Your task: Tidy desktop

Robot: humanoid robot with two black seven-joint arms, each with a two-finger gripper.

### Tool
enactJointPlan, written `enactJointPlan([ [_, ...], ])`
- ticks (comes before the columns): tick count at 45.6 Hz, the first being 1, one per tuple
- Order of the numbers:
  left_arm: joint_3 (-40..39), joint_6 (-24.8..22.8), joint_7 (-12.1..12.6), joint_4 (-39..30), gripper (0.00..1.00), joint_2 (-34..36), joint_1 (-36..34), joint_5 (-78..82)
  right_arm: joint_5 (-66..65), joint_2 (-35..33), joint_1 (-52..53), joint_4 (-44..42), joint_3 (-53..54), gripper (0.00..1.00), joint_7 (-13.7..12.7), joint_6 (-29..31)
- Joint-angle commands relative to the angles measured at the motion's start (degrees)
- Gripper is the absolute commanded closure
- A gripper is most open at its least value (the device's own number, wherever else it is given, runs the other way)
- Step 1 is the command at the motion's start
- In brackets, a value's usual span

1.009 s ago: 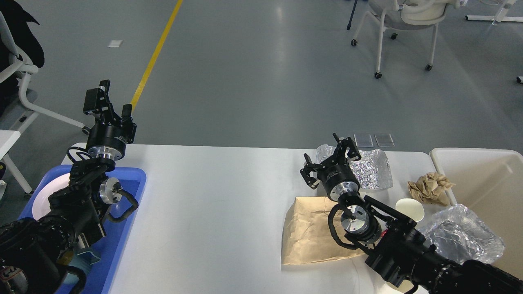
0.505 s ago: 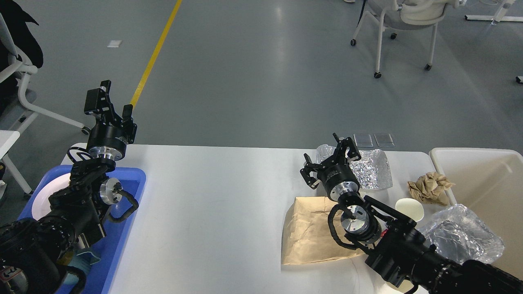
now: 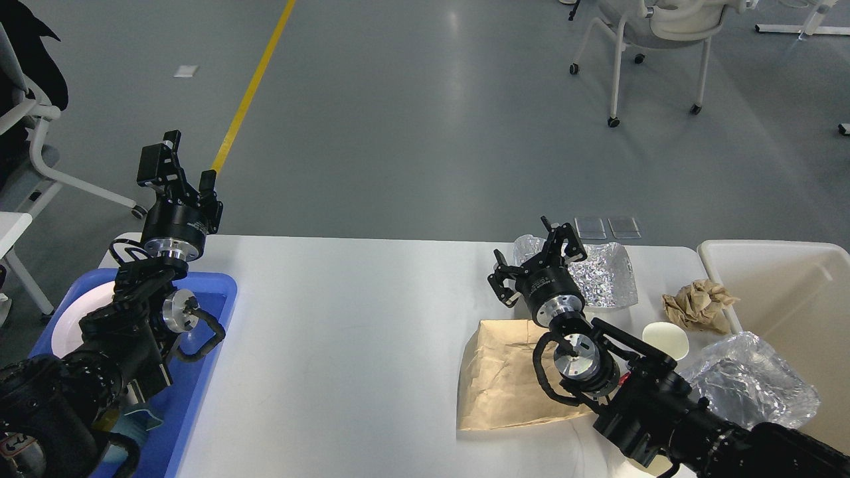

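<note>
Grey workshop floor with a yellow line (image 3: 255, 86) and a wheeled chair (image 3: 654, 40) lies beyond the desktop (image 3: 345, 332), the wide white slab with rounded corners that fills the near half of the view and has a faint gloss. Its left and middle stretch is bare, while the clutter sits at the right end: a flat brown paper bag (image 3: 505, 378), a crumpled piece of silvery bubble wrap at the far edge, a wad of brown paper (image 3: 698, 304), a small cream cup (image 3: 665, 340) and a clear plastic wrapper (image 3: 747, 388). These lie close to the cream bin (image 3: 790, 299) at the right, which is probably where the rubbish belongs, so the grouping suits short trips for the arm on that side. The right gripper (image 3: 541, 255) hangs over the near-left corner of the bubble wrap with its fingers spread wide and nothing between them, likely poised to take the bubble wrap. The left gripper (image 3: 179, 166) is raised above the far-left corner of the desktop, its jaws apart and empty, seemingly parked out of the way. Below that arm, at the left edge, a blue tray (image 3: 212, 292) holds a white plate (image 3: 73, 318), apparently the place for things worth keeping. By this showing most of the tidying is yet to be done.
</note>
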Motion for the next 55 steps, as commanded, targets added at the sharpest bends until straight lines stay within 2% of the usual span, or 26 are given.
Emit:
enactJointPlan([
  [1, 0.0, 0.0, 0.0, 0.0, 0.03, 0.0, 0.0, 0.0, 0.0, 0.0, 0.0, 0.0, 0.0, 0.00, 0.0, 0.0],
  [33, 0.0, 0.0, 0.0, 0.0, 0.03, 0.0, 0.0, 0.0, 0.1, 0.0, 0.0, 0.0, 0.1, 0.00, 0.0, 0.0],
  [41, 0.1, 0.0, 0.0, 0.0, 0.04, 0.0, 0.0, 0.0, 0.2, -0.3, 1.3, -0.3, 1.1, 0.00, -0.8, -1.0],
  [55, 0.1, 0.0, 0.0, 0.0, 0.04, 0.0, 0.0, 0.0, 0.3, -7.9, 5.4, 0.1, 3.0, 0.00, -0.8, 0.1],
])
